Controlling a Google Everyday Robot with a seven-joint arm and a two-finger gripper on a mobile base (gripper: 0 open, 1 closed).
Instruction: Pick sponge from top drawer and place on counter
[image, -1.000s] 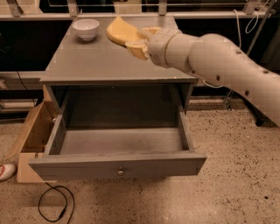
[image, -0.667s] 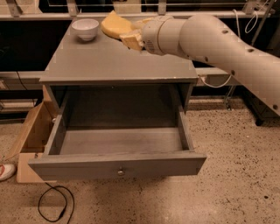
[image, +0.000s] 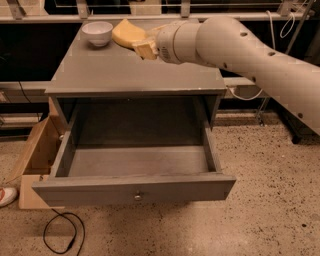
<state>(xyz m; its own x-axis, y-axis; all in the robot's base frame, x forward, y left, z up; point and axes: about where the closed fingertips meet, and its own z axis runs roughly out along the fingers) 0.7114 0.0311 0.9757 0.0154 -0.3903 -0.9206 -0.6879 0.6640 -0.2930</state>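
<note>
Over the far side of the grey desk (image: 135, 75), the robot's end effector (image: 141, 45) is clamped on the pale-yellow sponge (image: 126, 32), its tan fingers (image: 146, 50) gripping the sponge's right end. The sponge is just right of a small white bowl (image: 97, 32) that stands at the desk's far left. Whether the sponge touches the surface cannot be told. The thick white arm (image: 250, 55) reaches in from the right, passing above the desk's far right corner. Below, the top drawer (image: 100, 189) stands open toward the near side, showing its grey floor, with a round metal knob (image: 137, 197) centred on the flat front panel. A cardboard box (image: 37, 150) leans against the cabinet's left side on the speckled floor (image: 270, 200). A black cable (image: 62, 232) loops near the drawer's left corner, and the toe of a white shoe (image: 6, 196) shows at the left edge.
</note>
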